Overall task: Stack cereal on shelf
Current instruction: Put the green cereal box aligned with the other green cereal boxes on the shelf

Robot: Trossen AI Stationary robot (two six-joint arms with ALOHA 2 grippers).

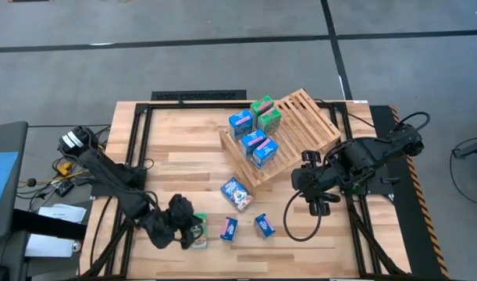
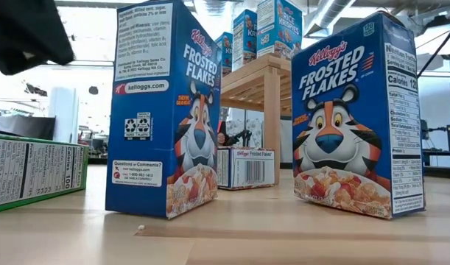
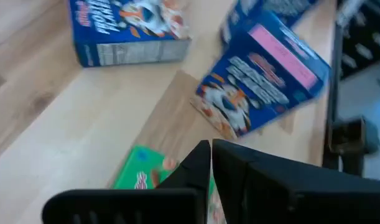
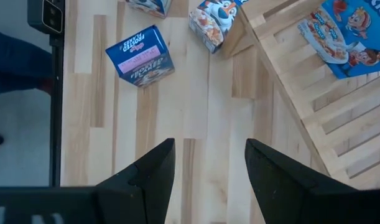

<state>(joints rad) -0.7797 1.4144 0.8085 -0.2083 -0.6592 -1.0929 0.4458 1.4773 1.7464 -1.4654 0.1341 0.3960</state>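
The left gripper (image 1: 178, 221), fingers pressed together with nothing between them, hangs over a green box (image 1: 197, 234) lying flat near the table's (image 1: 183, 168) front edge. The right gripper (image 1: 307, 186), fingers spread and empty, hovers just off the rack's (image 1: 300, 117) front corner. Five boxes (image 1: 254, 129) sit on the rack; three blue boxes (image 1: 236, 193) lie between the grippers.

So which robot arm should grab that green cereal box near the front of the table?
Probably the left. The left gripper hangs right over the green box, fingers almost shut. The right gripper is open but sits far across the table beside the shelf.
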